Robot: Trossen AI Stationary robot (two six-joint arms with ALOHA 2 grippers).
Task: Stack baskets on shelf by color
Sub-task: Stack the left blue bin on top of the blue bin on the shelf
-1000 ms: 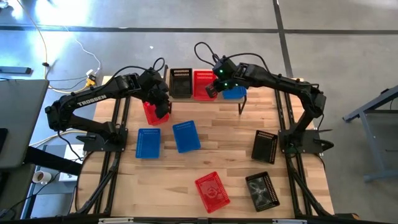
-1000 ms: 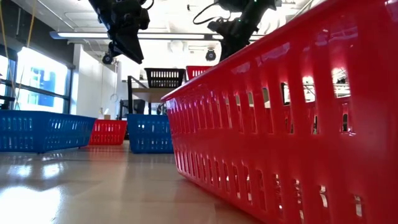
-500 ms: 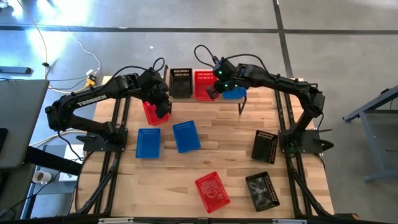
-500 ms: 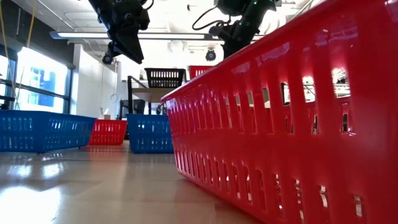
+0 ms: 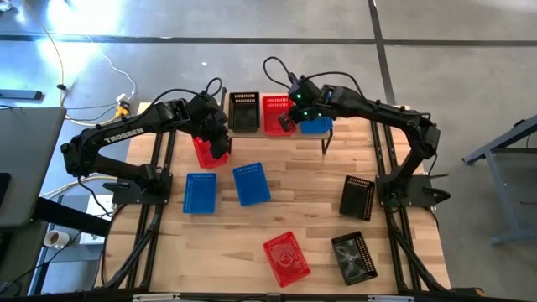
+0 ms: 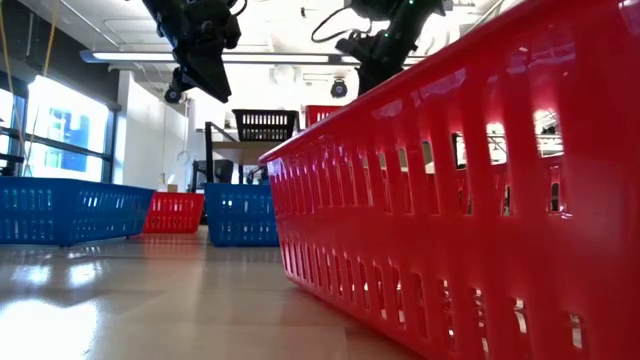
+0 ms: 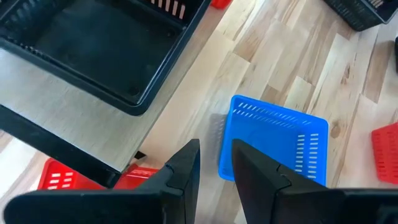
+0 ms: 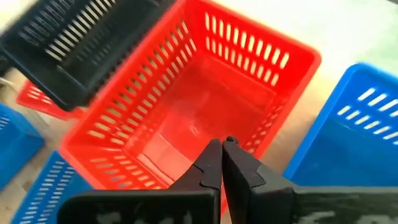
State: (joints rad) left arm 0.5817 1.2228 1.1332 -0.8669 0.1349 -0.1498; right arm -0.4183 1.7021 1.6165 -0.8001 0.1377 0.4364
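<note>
The shelf (image 5: 262, 134) stands at the table's far edge and bears a black basket (image 5: 243, 111), a red basket (image 5: 273, 107) and a blue basket (image 5: 319, 127) side by side. My right gripper (image 5: 285, 123) is shut and sits at the red basket's near wall (image 8: 155, 168). My left gripper (image 5: 220, 148) hovers above another red basket (image 5: 205, 153), which rests on the table by the shelf's left end. Its fingers stand a narrow gap apart (image 7: 214, 165) with nothing between them. My right gripper comes slanting down from the near right, with its shut fingertips (image 8: 214, 149) over the red basket's near wall. The fingers themselves hide the place of contact, so I cannot tell whether they touch the wall or only hang above it. The basket sits flat on the shelf.
On the table lie two blue baskets (image 5: 200, 192) (image 5: 251, 184), a red basket (image 5: 286, 257) near the front, and two black baskets (image 5: 357, 197) (image 5: 353, 257) on the right. Bare wood shows between them. In the low view the front red basket (image 6: 450, 200) fills the right side.
</note>
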